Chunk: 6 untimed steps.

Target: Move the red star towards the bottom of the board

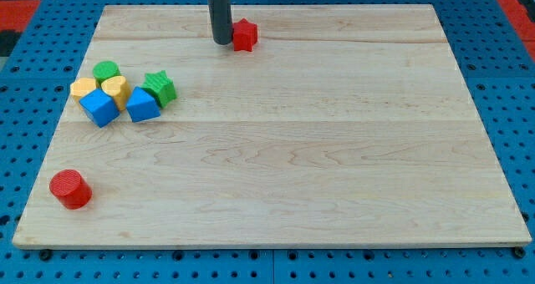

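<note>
The red star (244, 35) lies near the view's top edge of the wooden board (334, 150), a little left of centre. My tip (221, 42) rests on the board just to the star's left, touching or almost touching it. The dark rod rises straight up out of the view's top.
A cluster sits at the view's left: a green cylinder (106, 70), a yellow block (84, 88), a yellow heart-like block (114, 89), two blue blocks (99, 107) (142, 105) and a green star (159, 88). A red cylinder (69, 189) stands at the bottom left corner.
</note>
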Each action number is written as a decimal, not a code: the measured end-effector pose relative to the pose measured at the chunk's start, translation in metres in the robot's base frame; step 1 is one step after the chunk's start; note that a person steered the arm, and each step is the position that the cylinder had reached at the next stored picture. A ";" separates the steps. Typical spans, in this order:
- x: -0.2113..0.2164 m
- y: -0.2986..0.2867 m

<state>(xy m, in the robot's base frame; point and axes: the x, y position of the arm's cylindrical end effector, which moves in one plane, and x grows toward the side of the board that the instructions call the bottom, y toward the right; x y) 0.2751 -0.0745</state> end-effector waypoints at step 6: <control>0.047 0.003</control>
